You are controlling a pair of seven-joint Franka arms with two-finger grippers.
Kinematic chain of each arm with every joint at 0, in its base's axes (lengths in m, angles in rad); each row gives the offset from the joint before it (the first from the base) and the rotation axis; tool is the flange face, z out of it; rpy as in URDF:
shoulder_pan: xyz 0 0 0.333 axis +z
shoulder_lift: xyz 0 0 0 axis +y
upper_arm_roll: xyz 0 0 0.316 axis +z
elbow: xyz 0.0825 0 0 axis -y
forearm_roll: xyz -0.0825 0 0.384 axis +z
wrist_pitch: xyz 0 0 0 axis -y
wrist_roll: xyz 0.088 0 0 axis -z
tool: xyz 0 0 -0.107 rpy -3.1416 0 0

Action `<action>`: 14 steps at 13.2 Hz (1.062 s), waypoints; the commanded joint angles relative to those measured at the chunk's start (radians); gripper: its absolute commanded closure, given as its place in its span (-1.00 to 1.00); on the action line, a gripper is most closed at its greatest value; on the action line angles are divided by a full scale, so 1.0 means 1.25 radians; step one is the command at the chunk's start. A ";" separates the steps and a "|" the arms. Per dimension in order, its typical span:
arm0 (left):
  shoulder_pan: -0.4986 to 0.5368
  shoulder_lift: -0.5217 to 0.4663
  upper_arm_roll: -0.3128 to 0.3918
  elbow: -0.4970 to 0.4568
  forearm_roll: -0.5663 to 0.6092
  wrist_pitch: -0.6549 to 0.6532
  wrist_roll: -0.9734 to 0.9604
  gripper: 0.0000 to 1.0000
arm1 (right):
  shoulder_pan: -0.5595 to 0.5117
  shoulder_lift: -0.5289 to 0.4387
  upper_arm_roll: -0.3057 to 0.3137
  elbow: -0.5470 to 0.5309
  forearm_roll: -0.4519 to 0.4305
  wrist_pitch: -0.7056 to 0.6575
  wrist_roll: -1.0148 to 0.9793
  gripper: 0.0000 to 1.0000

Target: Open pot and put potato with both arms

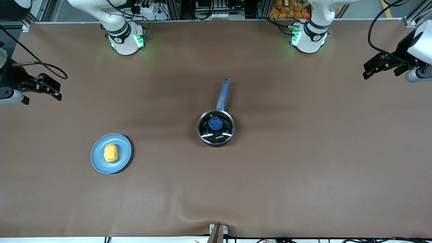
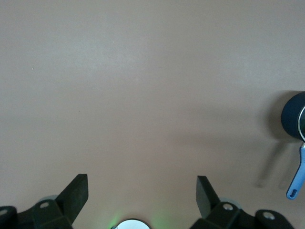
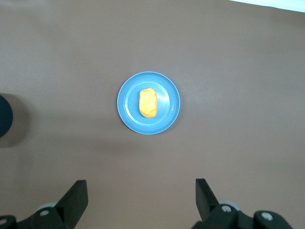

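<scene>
Both arms wait, lid on the pot.
Pot (image 1: pixel 216 128) mid-bench; potato (image 1: pixel 110 153) on blue plate (image 1: pixel 125 148), toward the right arm's end from it. Left gripper (image 2: pixel 142 195) and right gripper (image 3: pixel 141 196) gape wide, empty.

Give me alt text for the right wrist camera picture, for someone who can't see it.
A yellow-orange potato lies in the middle of a round light-blue plate on a brown table. The open right gripper hangs above the table, empty. The dark pot peeks in at the picture's edge.
</scene>
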State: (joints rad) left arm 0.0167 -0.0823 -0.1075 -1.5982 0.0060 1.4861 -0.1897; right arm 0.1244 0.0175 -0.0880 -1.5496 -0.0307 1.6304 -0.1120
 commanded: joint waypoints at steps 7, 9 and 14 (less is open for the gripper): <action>-0.001 0.008 -0.006 0.023 0.000 -0.028 0.017 -1.00 | -0.006 -0.001 0.002 -0.011 -0.012 0.004 -0.004 -1.00; -0.026 0.035 -0.019 0.023 -0.004 -0.026 0.005 -1.00 | -0.009 0.003 0.002 -0.036 -0.012 0.030 -0.012 -1.00; -0.113 0.182 -0.043 0.139 -0.004 -0.022 -0.082 -1.00 | -0.009 0.013 0.002 -0.128 -0.001 0.174 -0.011 -1.00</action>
State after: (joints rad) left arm -0.0811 0.0501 -0.1571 -1.5288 0.0057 1.4773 -0.2323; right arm 0.1211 0.0387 -0.0900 -1.6536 -0.0311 1.7814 -0.1126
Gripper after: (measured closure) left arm 0.000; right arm 0.000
